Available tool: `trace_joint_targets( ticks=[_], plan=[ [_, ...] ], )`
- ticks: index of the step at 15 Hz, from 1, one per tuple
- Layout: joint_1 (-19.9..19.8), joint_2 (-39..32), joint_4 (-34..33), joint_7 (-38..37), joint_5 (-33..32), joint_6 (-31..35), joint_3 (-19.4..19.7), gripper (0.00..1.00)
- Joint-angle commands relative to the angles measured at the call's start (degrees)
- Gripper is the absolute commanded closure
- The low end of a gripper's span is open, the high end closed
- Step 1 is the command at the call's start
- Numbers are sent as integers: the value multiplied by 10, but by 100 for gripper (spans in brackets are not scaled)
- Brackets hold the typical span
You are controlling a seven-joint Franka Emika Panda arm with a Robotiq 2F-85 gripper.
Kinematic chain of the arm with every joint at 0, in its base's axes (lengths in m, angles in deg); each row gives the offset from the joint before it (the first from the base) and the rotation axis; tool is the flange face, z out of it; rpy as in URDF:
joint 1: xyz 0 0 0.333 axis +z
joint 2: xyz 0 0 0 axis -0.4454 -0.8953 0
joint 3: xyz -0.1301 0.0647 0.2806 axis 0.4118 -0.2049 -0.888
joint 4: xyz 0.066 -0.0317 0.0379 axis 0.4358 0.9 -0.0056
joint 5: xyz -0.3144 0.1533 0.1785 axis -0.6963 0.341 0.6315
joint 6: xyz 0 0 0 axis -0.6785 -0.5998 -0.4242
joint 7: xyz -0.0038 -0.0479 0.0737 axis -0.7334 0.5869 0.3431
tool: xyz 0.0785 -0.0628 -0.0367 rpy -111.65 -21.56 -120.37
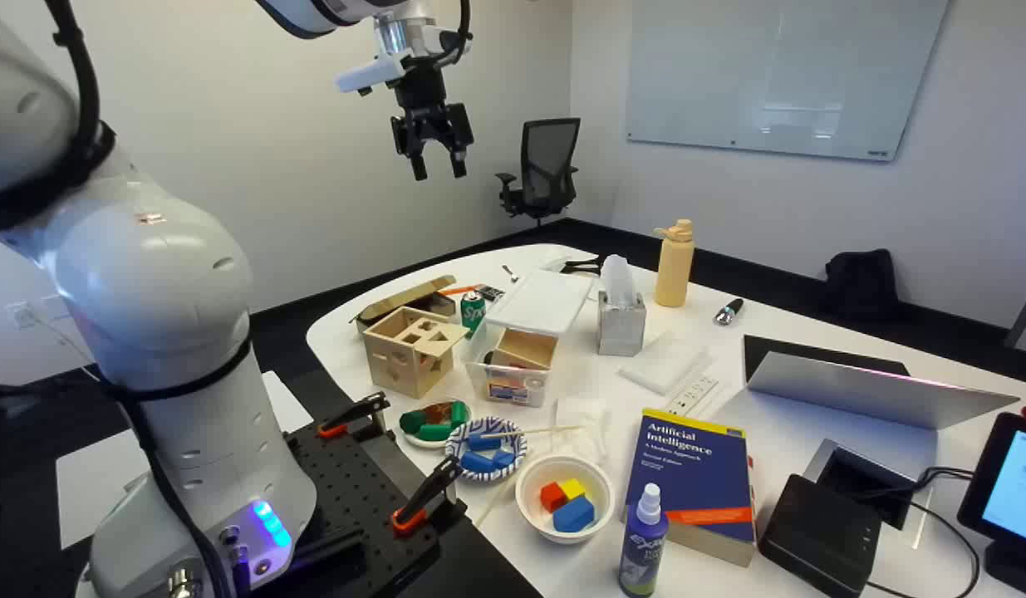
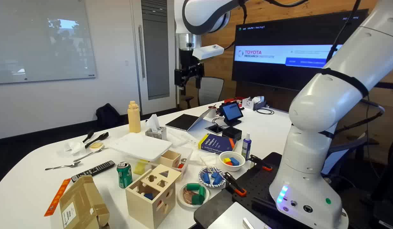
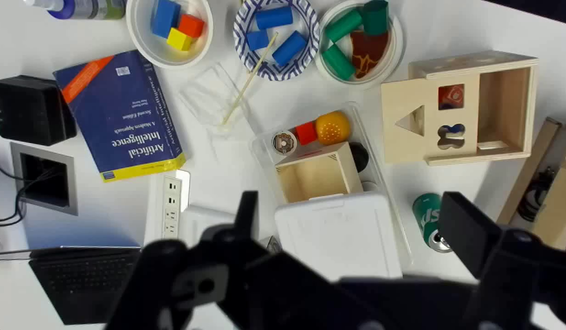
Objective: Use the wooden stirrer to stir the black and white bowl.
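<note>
The wooden stirrer (image 3: 247, 87) is a thin pale stick. One end is inside the black and white bowl (image 3: 276, 76), and the stick leans over the rim with its other end above clear plastic. Both show in both exterior views: stirrer (image 1: 549, 430) and bowl (image 1: 479, 477), stirrer (image 2: 203, 162) and bowl (image 2: 200, 176). The patterned bowl holds several blue blocks (image 3: 289, 48). My gripper (image 1: 439, 169) is open and empty, high above the table and away from the bowl. It also shows in an exterior view (image 2: 190, 88) and the wrist view (image 3: 351, 201).
A white bowl (image 1: 525, 507) of coloured blocks and a plate (image 1: 409, 440) of green blocks flank the patterned bowl. A lidded clear bin (image 1: 478, 370), wooden shape box (image 1: 405, 365), green can (image 1: 473, 311), book (image 1: 691, 473), spray bottle (image 1: 644, 544) and clamps (image 1: 429, 490) stand nearby.
</note>
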Motion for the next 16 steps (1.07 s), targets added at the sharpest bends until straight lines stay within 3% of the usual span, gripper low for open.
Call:
trace_joint_targets(
  ticks=[1,5,9,13,16],
  plan=[
    [12,-2,-1,-5,-5,-2,11,0],
    [-31,-102,-6,-68,-2,52,42,0],
    [-73,-225,-15,-122,-14,163,95,0],
    [-85,-378,-38,-105,16,293,154,0],
    [-85,-483,-78,-87,56,347,176,0]
  ],
)
